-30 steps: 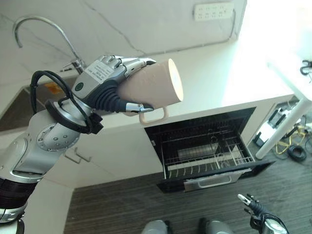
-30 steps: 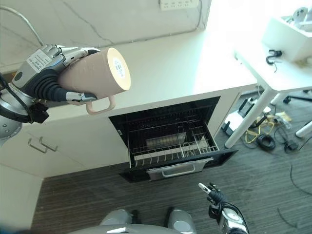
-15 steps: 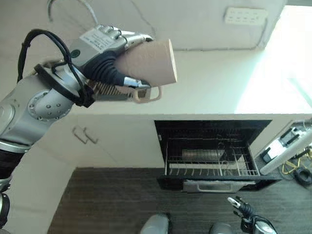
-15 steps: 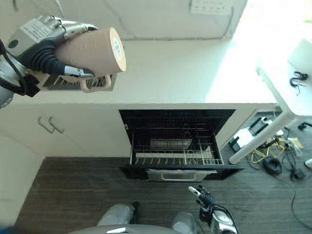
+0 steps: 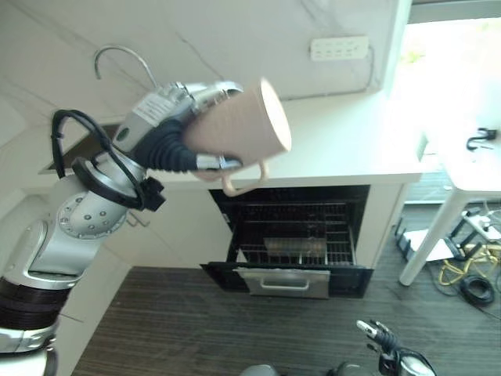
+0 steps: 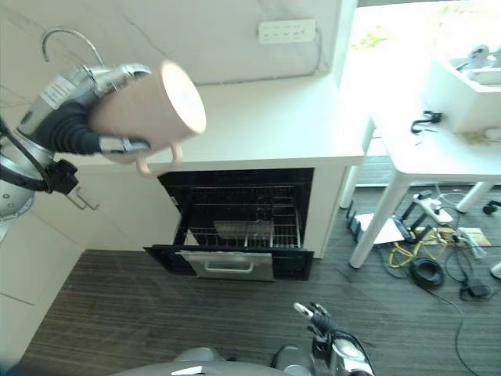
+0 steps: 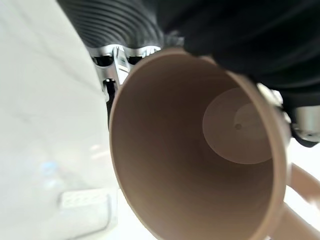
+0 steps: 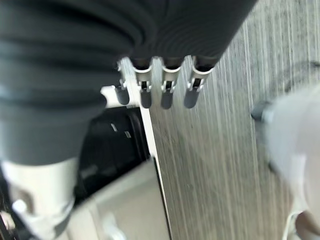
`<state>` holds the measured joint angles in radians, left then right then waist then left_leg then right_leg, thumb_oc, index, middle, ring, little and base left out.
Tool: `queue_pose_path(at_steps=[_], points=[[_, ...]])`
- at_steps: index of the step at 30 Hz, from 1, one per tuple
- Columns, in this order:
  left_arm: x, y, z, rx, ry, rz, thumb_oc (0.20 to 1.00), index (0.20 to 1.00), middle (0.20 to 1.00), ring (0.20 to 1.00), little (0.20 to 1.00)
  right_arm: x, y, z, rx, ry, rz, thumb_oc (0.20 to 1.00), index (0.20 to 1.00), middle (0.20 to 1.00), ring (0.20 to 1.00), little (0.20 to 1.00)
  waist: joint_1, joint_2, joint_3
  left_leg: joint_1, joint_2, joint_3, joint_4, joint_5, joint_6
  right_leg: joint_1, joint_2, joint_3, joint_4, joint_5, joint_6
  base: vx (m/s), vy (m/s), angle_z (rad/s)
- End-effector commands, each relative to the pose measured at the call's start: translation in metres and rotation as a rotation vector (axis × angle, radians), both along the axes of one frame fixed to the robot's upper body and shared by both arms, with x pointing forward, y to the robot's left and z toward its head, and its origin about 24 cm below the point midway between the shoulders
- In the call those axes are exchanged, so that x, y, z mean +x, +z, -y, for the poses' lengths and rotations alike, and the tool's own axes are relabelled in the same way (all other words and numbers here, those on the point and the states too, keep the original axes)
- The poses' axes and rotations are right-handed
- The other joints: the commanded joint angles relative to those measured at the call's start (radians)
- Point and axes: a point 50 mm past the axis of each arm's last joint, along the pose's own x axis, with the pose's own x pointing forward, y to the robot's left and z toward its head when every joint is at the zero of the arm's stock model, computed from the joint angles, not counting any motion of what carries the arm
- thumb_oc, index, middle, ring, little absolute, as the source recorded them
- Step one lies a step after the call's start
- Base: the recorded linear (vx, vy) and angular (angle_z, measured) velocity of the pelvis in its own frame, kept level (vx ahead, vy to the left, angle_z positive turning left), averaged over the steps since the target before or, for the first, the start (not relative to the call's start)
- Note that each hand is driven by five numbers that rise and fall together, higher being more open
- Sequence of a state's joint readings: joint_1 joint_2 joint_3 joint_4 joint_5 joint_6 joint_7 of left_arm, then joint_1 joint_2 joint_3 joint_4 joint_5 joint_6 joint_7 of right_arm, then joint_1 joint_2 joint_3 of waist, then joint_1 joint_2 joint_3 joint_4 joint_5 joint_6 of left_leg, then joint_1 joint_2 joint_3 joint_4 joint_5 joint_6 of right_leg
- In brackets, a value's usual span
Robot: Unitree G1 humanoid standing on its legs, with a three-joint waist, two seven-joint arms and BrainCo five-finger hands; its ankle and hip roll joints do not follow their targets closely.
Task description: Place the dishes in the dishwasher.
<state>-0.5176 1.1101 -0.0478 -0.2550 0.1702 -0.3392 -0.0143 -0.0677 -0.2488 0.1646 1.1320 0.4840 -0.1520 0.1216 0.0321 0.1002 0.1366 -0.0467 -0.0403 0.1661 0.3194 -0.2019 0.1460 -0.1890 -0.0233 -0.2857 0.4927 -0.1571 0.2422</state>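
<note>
Left robot hand [image 5: 168,129] raised high, fingers clamped round tan mug [image 5: 235,137]; right robot hand [image 8: 165,85] low, fingers straight.

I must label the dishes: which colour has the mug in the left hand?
The mug is pale beige-pink, seen best in the left eye view.

A beige mug [image 5: 239,141] sits in the upper left of the left eye view, held in the air on its side, its base facing right and slightly up, its loop handle hanging underneath. The left wrist view looks straight into it: plain, empty inside. The dishwasher [image 5: 291,247] lies below centre, under the white counter: its drawer is pulled out, with a wire rack inside and a silver front handle.
</note>
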Motion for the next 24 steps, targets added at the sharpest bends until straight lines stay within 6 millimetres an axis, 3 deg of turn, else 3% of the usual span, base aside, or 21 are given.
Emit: queue_pose_path(at_steps=[1,2,3,5,11,13,14,17,18,21,24], points=[[-0.001,0.026,-0.008,-0.023,0.048,0.087,0.200,0.200,0.200,0.200,0.200,0.007,0.004,-0.001,0.023,-0.019,0.050,1.000,1.000,1.000,1.000,1.000,-0.027,-0.014,0.034,0.021,0.043,-0.014,-0.019,0.000,-0.102,0.149,-0.164,0.064,-0.159,0.186,-0.068,0.04,-0.279,0.13],[0.000,0.031,-0.008,-0.020,0.068,0.094,0.200,0.200,0.200,0.200,0.200,0.009,0.004,-0.001,0.021,-0.001,0.049,1.000,1.000,1.000,1.000,1.000,-0.027,-0.025,0.034,0.027,0.040,-0.010,-0.019,-0.009,-0.108,0.116,-0.198,0.076,-0.193,0.233,-0.056,0.05,-0.432,-0.04],[0.004,0.035,-0.010,-0.025,0.096,0.098,0.200,0.200,0.200,0.200,0.200,0.007,0.003,0.001,0.022,0.026,0.036,1.000,1.000,1.000,1.000,1.000,-0.037,-0.039,0.036,0.034,0.040,-0.025,-0.019,-0.031,-0.108,0.060,-0.197,0.142,-0.193,0.216,-0.037,0.06,-0.471,-0.37],[0.005,0.035,-0.015,-0.035,0.105,0.081,0.200,0.200,0.200,0.200,0.200,0.000,0.001,0.002,0.028,0.027,0.011,1.000,1.000,1.000,1.000,1.000,-0.029,-0.056,0.026,0.031,0.058,-0.021,-0.019,-0.025,-0.130,0.055,-0.184,0.150,-0.193,0.140,-0.036,0.05,-0.410,-0.30],[-0.001,0.025,-0.018,-0.057,0.106,0.059,0.200,0.200,0.200,0.200,0.200,-0.020,0.000,0.023,0.005,-0.042,-0.003,1.000,1.000,1.000,1.000,1.000,-0.038,-0.071,-0.017,-0.012,0.130,-0.027,-0.019,0.012,-0.195,0.098,-0.130,0.120,-0.193,0.045,-0.077,0.06,-0.261,0.26],[-0.002,0.025,-0.020,-0.070,0.118,0.053,0.200,0.200,0.200,0.200,0.200,-0.023,0.001,0.028,-0.008,-0.044,-0.003,1.000,1.000,1.000,1.000,1.000,-0.041,-0.073,-0.014,-0.006,0.125,-0.025,-0.019,0.019,-0.197,0.106,-0.121,0.123,-0.193,0.037,-0.089,0.13,-0.115,0.04],[-0.005,0.027,-0.023,-0.080,0.122,0.052,0.200,0.200,0.200,0.200,0.200,-0.024,0.003,0.035,-0.030,-0.033,0.000,1.000,1.000,1.000,1.000,1.000,-0.033,-0.084,0.007,0.009,0.097,-0.024,-0.019,0.061,-0.203,0.126,-0.119,0.137,-0.193,0.033,-0.102,0.17,-0.078,-0.06],[-0.005,0.025,-0.024,-0.082,0.105,0.053,0.200,0.200,0.200,0.200,0.200,-0.027,0.005,0.045,-0.055,-0.063,-0.002,1.000,1.000,1.000,1.000,1.000,-0.031,-0.063,0.030,-0.046,0.122,-0.036,-0.019,0.099,-0.227,0.143,-0.102,0.125,-0.193,0.022,-0.109,0.14,0.133,-0.15],[-0.006,0.021,-0.023,-0.086,0.087,0.063,0.200,0.200,0.200,0.200,0.200,-0.027,0.007,0.050,-0.075,-0.084,0.002,1.000,1.000,1.000,1.000,1.000,-0.033,-0.042,0.037,-0.115,0.143,-0.061,-0.019,0.127,-0.252,0.149,-0.092,0.123,-0.193,0.015,-0.110,0.16,0.317,-0.17],[-0.007,0.017,-0.023,-0.097,0.073,0.074,0.200,0.200,0.200,0.200,0.200,-0.028,0.008,0.056,-0.091,-0.156,0.000,1.000,1.000,1.000,1.000,1.000,-0.028,-0.042,0.027,-0.124,0.105,-0.123,-0.019,0.094,-0.228,0.155,-0.119,0.139,-0.193,0.009,-0.098,0.28,0.383,0.02],[-0.005,0.022,-0.018,-0.088,0.052,0.073,0.200,0.200,0.200,0.200,0.200,-0.038,0.004,0.055,-0.086,-0.201,-0.035,1.000,1.000,1.000,1.000,1.000,-0.040,-0.042,0.024,-0.096,0.084,-0.114,-0.019,0.069,-0.193,0.184,-0.140,0.114,-0.193,0.025,-0.087,0.34,0.318,-0.23]])
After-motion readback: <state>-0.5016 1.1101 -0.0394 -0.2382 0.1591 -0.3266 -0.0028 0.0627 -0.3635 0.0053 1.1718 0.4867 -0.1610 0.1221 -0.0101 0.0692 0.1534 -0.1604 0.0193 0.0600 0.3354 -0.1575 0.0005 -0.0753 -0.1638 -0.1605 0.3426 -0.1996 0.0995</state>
